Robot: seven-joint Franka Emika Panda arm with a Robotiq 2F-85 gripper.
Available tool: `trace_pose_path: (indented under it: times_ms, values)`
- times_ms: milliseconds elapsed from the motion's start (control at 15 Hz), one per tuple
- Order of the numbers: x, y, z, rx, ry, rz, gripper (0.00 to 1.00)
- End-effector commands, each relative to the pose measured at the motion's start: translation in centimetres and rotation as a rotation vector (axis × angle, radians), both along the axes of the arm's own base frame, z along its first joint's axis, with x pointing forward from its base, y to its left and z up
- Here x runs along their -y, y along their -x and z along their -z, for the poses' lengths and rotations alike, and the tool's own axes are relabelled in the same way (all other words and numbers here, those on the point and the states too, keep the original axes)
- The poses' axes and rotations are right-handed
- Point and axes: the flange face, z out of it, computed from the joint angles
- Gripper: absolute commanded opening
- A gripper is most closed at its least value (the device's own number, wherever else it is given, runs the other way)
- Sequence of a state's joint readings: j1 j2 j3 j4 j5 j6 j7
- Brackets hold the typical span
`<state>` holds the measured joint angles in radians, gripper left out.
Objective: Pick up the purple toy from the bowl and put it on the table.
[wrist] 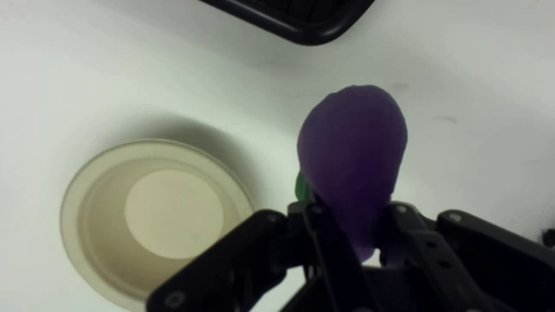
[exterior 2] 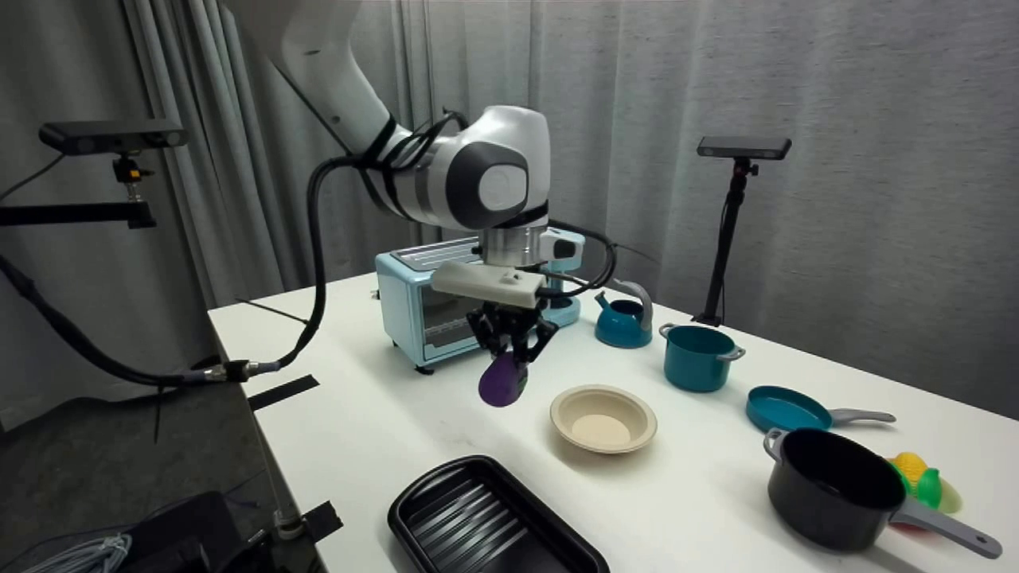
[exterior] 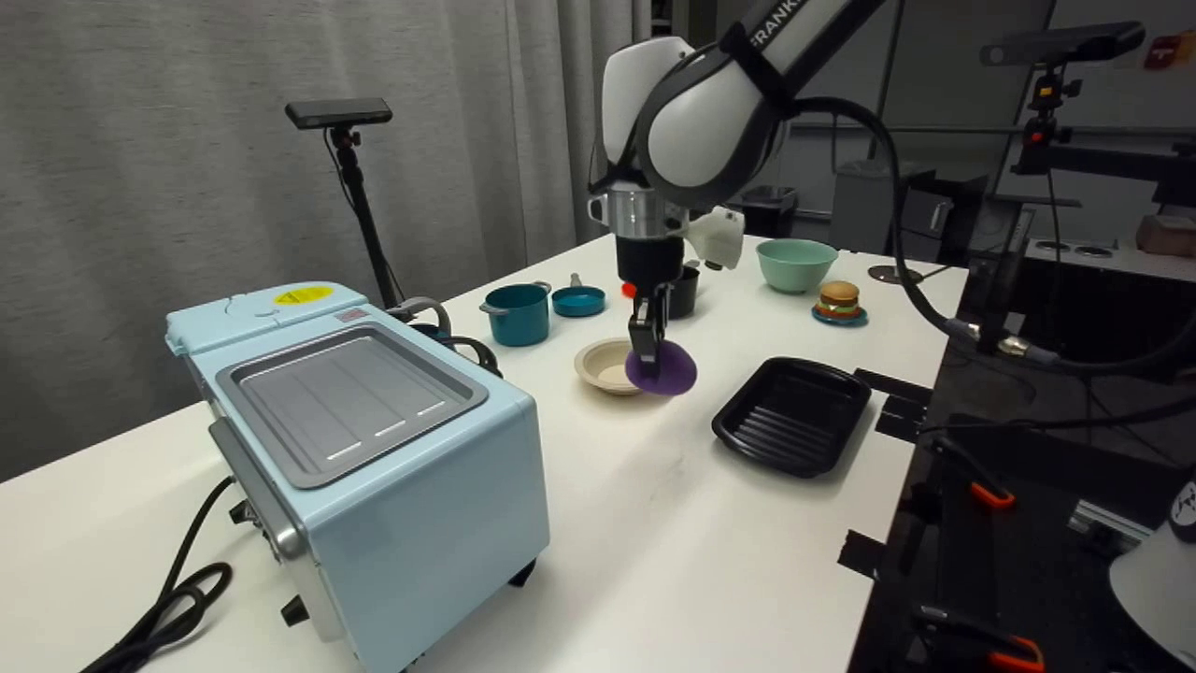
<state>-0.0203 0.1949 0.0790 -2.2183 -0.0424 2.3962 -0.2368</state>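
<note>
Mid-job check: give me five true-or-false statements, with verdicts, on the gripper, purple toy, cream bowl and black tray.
The gripper holds the purple toy. True.
The cream bowl stands upright on the table. True.
The purple toy lies in the cream bowl. False: it hangs outside, above the table.
The black tray stands apart from the cream bowl. True.
The purple toy touches the black tray. False: the two are apart.

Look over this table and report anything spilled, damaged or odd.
Faint grey marks near the black tray look odd, breaking the plain white table; stains or scratches, I cannot tell. I see no spill or breakage. The purple toy is in the gripper, out of the bowl, fitting the task.
</note>
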Motion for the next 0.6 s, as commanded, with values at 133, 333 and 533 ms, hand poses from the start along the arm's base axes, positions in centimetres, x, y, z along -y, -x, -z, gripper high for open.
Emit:
trace_pose_path:
  times_ms: [133, 333, 533]
  values:
    - [-4.6, 5.5, 3.8, -0.015, -0.010, -0.104, 0.06]
    - [-6.0, 6.9, 5.5, -0.032, -0.019, -0.127, 0.06]
    - [-6.5, 7.7, 6.1, -0.056, -0.024, -0.137, 0.48]
